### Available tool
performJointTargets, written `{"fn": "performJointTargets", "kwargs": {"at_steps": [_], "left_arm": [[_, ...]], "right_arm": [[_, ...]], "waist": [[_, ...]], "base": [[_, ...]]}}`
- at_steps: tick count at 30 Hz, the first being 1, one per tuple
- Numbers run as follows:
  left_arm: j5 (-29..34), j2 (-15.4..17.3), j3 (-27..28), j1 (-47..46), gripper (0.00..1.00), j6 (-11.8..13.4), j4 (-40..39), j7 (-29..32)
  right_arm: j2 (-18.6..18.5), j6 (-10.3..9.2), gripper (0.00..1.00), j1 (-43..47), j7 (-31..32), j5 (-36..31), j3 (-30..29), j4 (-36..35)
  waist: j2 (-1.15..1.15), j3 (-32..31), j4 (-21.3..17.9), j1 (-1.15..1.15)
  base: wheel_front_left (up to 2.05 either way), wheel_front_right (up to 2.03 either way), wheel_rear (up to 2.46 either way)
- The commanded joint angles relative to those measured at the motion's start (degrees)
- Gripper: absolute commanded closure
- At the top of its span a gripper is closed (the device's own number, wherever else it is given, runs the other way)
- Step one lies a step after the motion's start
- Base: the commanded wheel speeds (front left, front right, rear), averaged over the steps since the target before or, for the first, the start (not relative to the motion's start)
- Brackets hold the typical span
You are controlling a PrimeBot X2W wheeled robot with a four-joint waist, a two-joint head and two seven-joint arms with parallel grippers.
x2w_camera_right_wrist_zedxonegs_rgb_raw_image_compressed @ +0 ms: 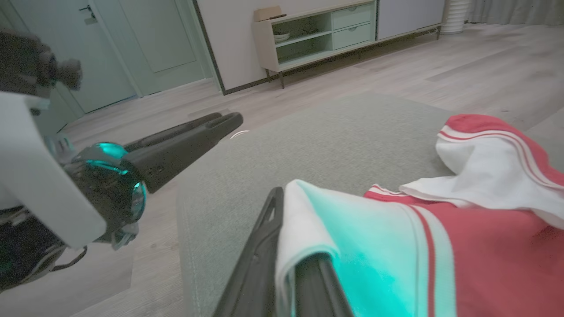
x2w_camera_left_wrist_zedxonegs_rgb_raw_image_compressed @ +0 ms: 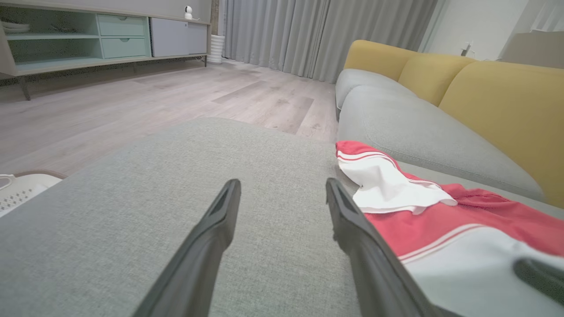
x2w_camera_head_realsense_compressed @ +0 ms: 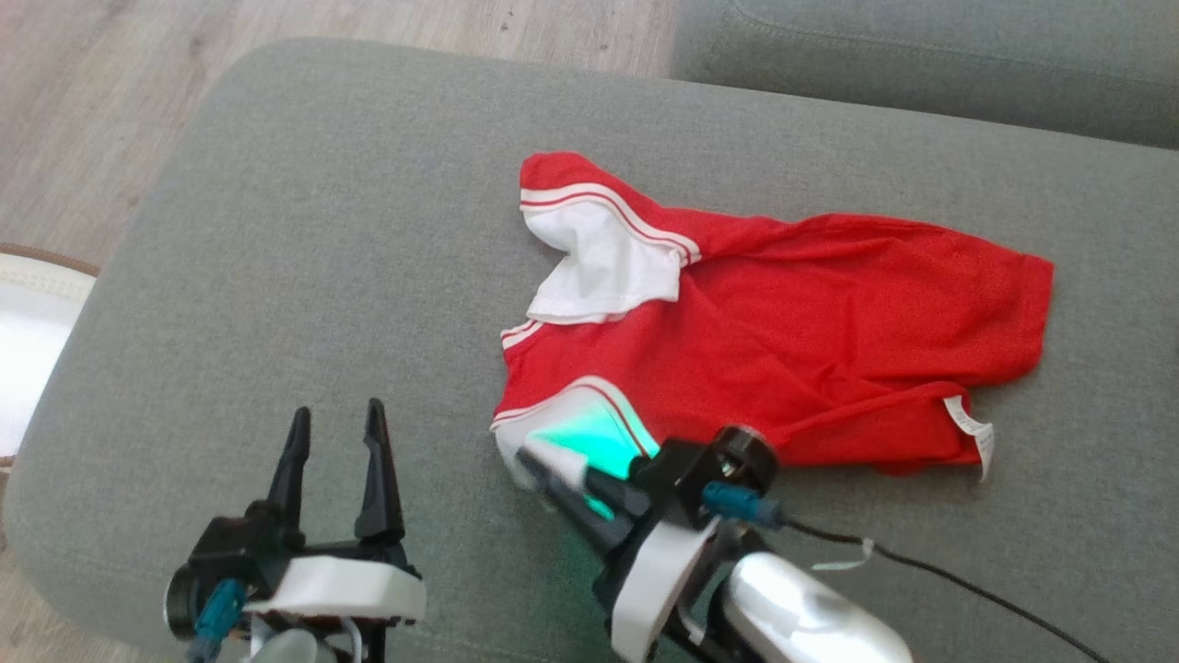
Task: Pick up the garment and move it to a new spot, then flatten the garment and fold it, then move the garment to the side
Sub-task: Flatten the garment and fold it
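Our grey ottoman (x2w_camera_head_realsense_compressed: 304,258), red shirt (x2w_camera_head_realsense_compressed: 829,313), sleeve (x2w_camera_head_realsense_compressed: 589,425) pinched
The shirt lies crumpled right of centre; our right gripper (x2w_camera_head_realsense_compressed: 539,465) is clenched on its near white sleeve, our left gripper (x2w_camera_head_realsense_compressed: 336,412) splayed, empty. Such a thin pinch may slip as we lift.

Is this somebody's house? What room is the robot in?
Most likely a living room in a home: there's a sofa with yellow back cushions, long grey curtains, and a low sideboard with drawers on a wood floor.
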Motion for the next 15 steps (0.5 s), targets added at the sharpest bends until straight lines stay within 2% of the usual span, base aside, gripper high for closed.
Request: {"fn": "performJointTargets", "kwargs": {"at_steps": [1,7,15], "left_arm": [[0.5,1.0,2.6,-0.8,0.0,0.3,-1.9,-0.6],[0.9,1.1,3.6,0.7,0.0,0.2,-2.0,-0.6],[1.5,0.7,2.1,1.1,0.0,-0.5,-1.9,-0.5]], "right_arm": [[0.8,-0.04,0.0,-1.9,-0.2,0.4,1.5,-1.6],[0.8,-0.04,0.0,-1.4,-1.0,0.5,2.6,0.0],[0.8,-0.04,0.0,1.9,-3.5,-3.7,-6.0,-0.1]], "waist": [[0.0,-0.2,0.2,0.0],[0.0,-1.1,-1.2,0.0],[0.0,-2.8,-5.5,0.0]], "base": [[0.0,0.0,0.0],[0.0,0.0,0.0],[0.0,0.0,0.0]]}}
